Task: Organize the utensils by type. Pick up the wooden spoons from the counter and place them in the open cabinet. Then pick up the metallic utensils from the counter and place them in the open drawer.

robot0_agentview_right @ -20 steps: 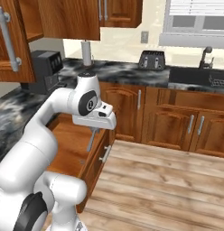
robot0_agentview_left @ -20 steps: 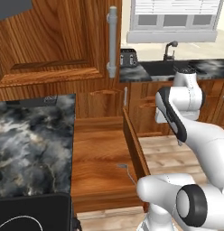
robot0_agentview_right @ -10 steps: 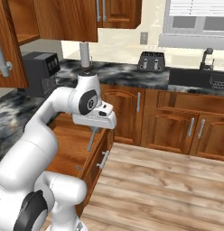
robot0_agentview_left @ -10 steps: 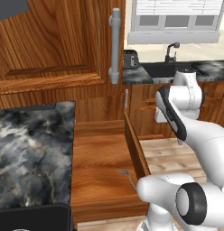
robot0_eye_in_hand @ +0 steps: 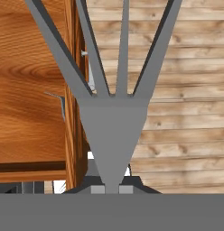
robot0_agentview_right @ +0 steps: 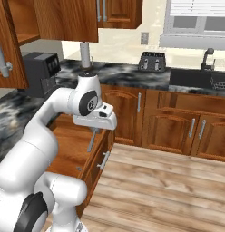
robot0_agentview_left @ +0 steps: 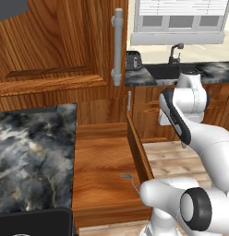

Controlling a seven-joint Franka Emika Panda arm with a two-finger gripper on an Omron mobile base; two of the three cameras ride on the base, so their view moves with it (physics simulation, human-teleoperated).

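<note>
My gripper (robot0_agentview_right: 94,130) is shut on a grey metal fork (robot0_agentview_right: 91,141) that hangs down from it, tines low. Seen from the hand, the fork (robot0_eye_in_hand: 113,118) spreads its tines over the side wall of the open drawer (robot0_eye_in_hand: 28,90) and the plank floor beside it, with the gripper (robot0_eye_in_hand: 111,188) at its stem. Another thin grey utensil with a bent end (robot0_agentview_left: 130,180) lies on the drawer's wooden bottom (robot0_agentview_left: 98,161) near the right wall, and appears again from the hand (robot0_eye_in_hand: 58,102). The marbled black counter (robot0_agentview_left: 28,152) lies to the drawer's left. The wooden spoons are out of view.
A tall cabinet door with a long grey handle (robot0_agentview_left: 117,46) stands behind the drawer. A black coffee machine (robot0_agentview_right: 39,72), a toaster (robot0_agentview_right: 153,61) and a sink (robot0_agentview_right: 196,79) line the far counter. Wooden floor (robot0_agentview_right: 168,190) stretches right of the drawer.
The whole picture has shifted slightly, so the base has drifted. The arm keeps its pose and the fork stays in the grip.
</note>
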